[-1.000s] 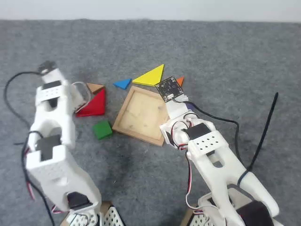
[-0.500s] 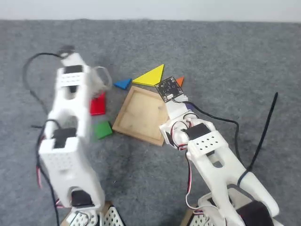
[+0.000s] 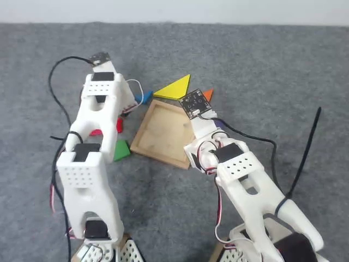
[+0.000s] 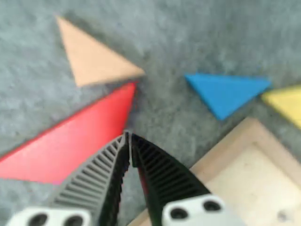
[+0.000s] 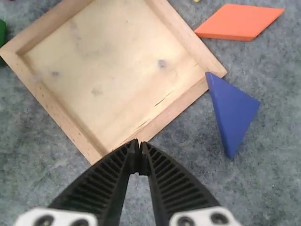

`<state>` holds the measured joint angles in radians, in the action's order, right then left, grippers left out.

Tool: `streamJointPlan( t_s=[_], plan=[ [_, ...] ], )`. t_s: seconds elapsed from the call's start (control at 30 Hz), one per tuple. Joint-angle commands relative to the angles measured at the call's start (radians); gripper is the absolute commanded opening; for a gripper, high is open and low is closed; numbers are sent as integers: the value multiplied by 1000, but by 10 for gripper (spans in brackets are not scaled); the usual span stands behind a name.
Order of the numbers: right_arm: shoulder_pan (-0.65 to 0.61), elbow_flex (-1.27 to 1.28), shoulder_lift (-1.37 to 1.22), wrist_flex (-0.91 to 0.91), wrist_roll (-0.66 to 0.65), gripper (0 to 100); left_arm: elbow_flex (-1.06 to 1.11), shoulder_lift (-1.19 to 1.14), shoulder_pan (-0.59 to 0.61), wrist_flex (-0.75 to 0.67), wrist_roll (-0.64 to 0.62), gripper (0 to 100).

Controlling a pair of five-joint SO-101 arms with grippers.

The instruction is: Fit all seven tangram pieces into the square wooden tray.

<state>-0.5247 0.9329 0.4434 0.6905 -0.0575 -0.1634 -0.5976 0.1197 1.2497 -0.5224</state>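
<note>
The left claw (image 4: pixel 128 137) is pressed together with nothing in it. Its tips hang over the shorter, tray-facing edge of the red triangle (image 4: pixel 70 146), close to that piece's sharp corner. Just past the corner lies the tan triangle (image 4: pixel 91 59), apart from the red one by a thin gap. The blue triangle (image 4: pixel 225 92) and the yellow triangle (image 4: pixel 284 101) sit further out, near the tray's corner.

The right claw (image 5: pixel 138 143) is also pinched closed on nothing, its tips at a corner of the tray (image 5: pixel 189 40). The navy triangle (image 5: pixel 230 113) lies by the tray's next corner and the orange piece (image 5: pixel 240 21) a little beyond. The green piece (image 3: pixel 121 150) sits off the tray's other side, by the left arm.

The tray is bare and all seven pieces lie around it, so I'd say the job is at its first pick, most likely the red triangle. The left claw would need to spread, straddle the piece across its thickness, and come down square. A flat piece on soft pile may slide or tip rather than lift, so that's the thing to watch.

The table wears a grey, carpet-like cover (image 3: pixel 272 65). A pale wall (image 3: pixel 218 11) runs along its far edge.
</note>
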Motion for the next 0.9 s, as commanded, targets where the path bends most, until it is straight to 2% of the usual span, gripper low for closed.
streamJointPlan(
  t_s=[0.0, 0.1, 0.23, 0.47, 0.7, 0.87],
  plan=[
    [-1, -25, -12, -22, -14, 9, -28, 121, 21, 34, 21, 13],
    [-2, -25, -12, -22, -14, 9, 7, 158, 72, -26, 17, 13],
    [-4, -23, -13, -42, -14, 9, 53, 114, 126, -153, -60, 13],
    [-1, -23, -13, -48, -14, 9, 10, 28, 44, -163, -66, 13],
    [1, -23, -13, -47, -14, 9, -21, 12, 14, -46, -51, 13],
    [1, -23, -13, -47, -14, 9, -19, 12, -21, 55, 68, 13]
  ],
)
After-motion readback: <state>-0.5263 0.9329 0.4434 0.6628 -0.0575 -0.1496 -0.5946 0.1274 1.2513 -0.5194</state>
